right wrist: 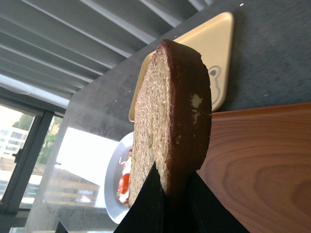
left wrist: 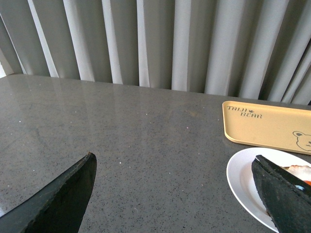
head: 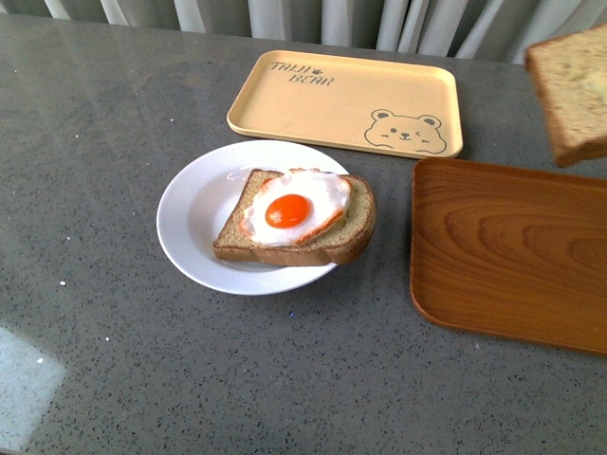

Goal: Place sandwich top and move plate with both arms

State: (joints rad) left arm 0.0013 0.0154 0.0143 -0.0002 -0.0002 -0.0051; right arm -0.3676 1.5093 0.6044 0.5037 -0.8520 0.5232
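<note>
Sandwich top [head: 574, 90] hangs upright, clamped in the right gripper [right wrist: 172, 180] above the wooden tray [head: 512, 256], right of the egg-topped slice [head: 294, 218] on the plate [head: 190, 227]; left gripper [left wrist: 173, 158] gapes empty beside the plate

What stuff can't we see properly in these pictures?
Front view: the sandwich top is cut off by the right edge; whatever holds it is out of frame.
Front view: the wooden tray runs off the right edge.
Left wrist view: the plate is partly behind one jaw of the left gripper; the egg barely shows.
Right wrist view: the sandwich top hides most of the plate and egg.
</note>
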